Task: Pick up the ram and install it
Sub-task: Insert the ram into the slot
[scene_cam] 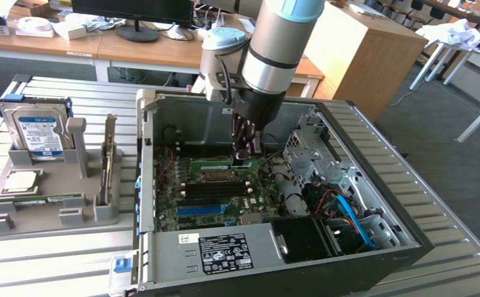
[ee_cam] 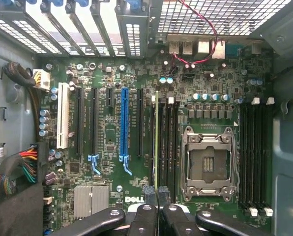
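Wooden desks are standing behind the slatted metal table, where an open computer case is lying beside a grey tray holding a hard drive at the exterior view's left. Reaching into the case, the gripper is clamping its fingers tight on the ram, which is standing edge-on along the memory slots between the processor socket and the blue expansion slot.

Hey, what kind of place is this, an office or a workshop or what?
Likely a robotics lab or workshop set up for computer assembly. An open computer case sits on a slatted metal table, the gripper holds the ram inside it, and wooden desks with a monitor stand behind.
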